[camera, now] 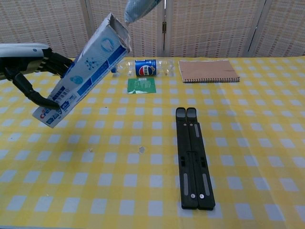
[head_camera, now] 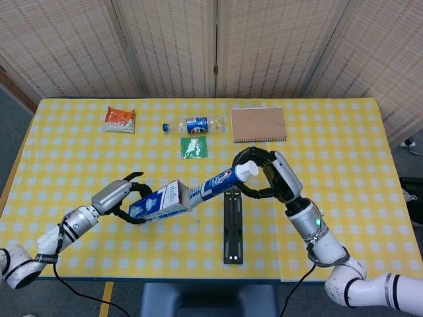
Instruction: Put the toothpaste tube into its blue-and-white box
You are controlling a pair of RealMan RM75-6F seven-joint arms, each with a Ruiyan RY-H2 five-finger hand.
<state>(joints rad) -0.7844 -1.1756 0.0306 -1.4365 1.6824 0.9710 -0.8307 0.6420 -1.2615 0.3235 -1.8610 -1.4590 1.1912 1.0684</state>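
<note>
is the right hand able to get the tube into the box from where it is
Probably yes. The right hand holds the tube with its tail at the open mouth of the box, which the left hand holds tilted toward it; nothing lies between.

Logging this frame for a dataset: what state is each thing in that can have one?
box: held off the table by left hand, open end toward tube
toothpaste tube: capped, held by right hand, flat end at box mouth
bottle: lying down
notebook: closed

Box [head_camera: 158, 203] in left hand [head_camera: 117, 198], tube [head_camera: 218, 183] at its right, stand [head_camera: 232, 224] below right.
</note>
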